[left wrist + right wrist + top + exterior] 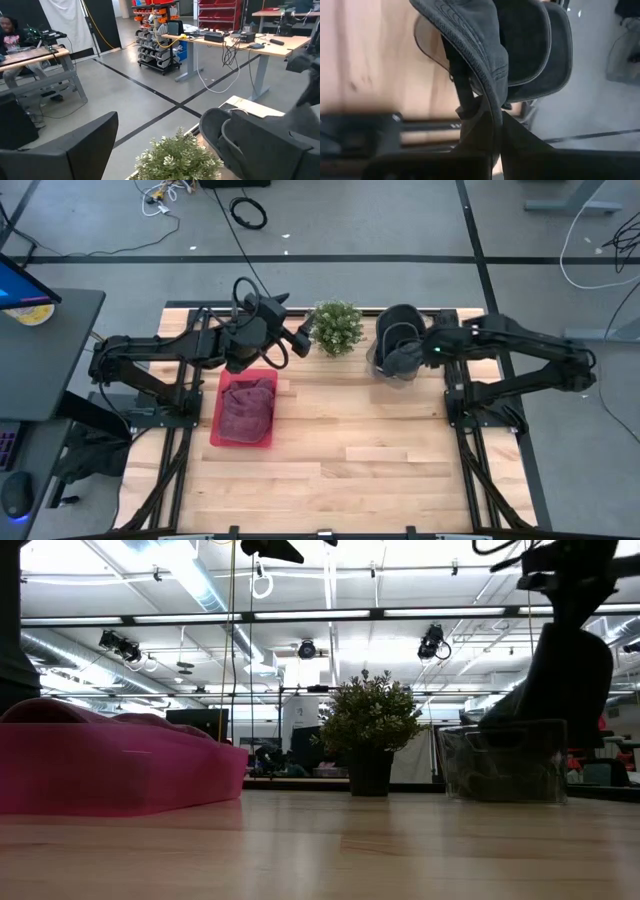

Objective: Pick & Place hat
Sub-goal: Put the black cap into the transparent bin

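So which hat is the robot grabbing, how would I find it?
Look at the wooden table and find the little green plant at its far edge. Just beside it on the robot's right stands a clear bin with dark hats in it. The hat you want is the dark grey cap hanging above that bin, pinched in the shut right pincer, not the red one in the pink tray.

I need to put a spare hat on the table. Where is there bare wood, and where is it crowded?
Free: the wide wood on the near side of the pink bin and clear container, and the strip between those two. Crowded: the far edge, where the plant, the container, the right end effector shut on a dark hat, and the open left end effector bunch together.
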### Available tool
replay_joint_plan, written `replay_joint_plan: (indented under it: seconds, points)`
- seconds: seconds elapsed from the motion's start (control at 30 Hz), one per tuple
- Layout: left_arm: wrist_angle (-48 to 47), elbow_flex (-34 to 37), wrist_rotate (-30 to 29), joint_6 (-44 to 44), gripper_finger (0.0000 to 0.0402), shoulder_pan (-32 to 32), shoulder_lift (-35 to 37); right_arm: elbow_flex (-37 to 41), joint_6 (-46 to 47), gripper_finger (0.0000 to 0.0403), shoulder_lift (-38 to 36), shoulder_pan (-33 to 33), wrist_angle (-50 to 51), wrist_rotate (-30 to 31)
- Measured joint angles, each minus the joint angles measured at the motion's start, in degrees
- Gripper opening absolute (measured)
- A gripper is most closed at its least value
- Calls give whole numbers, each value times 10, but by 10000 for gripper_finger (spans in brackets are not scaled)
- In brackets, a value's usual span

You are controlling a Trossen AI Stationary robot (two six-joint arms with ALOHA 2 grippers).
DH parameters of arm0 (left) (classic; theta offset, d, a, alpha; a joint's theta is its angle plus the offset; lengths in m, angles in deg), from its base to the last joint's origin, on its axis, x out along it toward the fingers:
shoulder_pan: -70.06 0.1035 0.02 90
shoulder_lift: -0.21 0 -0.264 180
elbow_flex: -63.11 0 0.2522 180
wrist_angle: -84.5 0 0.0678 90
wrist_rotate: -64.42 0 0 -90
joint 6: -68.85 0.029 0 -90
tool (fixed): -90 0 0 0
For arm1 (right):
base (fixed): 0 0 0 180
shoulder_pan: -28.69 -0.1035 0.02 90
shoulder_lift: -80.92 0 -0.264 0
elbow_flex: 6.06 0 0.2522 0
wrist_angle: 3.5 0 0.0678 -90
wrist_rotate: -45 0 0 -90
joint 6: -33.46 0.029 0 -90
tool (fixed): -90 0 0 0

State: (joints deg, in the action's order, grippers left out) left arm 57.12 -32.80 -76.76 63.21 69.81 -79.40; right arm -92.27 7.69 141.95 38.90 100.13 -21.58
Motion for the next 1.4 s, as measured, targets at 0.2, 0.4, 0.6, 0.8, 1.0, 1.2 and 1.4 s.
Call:
replay_joint_plan:
  seconds: [0.2, 0.4, 0.6, 0.8, 1.0, 1.2, 1.4]
  points:
    - [0, 0, 0, -16, 392, -3, 0, 0, -76, 6, 43, 35, -9, 30]
    - [0, 0, 0, -32, 392, -3, 0, 0, -137, 6, 66, 45, -59, -2]
    - [0, 0, 0, -32, 392, -3, -3, 0, -179, 5, 84, 47, -89, -43]
    - [0, 0, 1, -43, 392, -3, -3, -1, -171, 5, 116, 77, -101, -113]
    - [-1, 0, 9, -42, 392, -3, -3, -1, -183, 5, 146, 116, -135, -142]
    - [-5, 0, 9, -42, 392, -4, -3, -1, -185, 5, 176, 157, -161, -206]
    - [-10, 0, 9, -42, 392, -4, -3, 43, -199, 5, 186, 179, -231, -205]
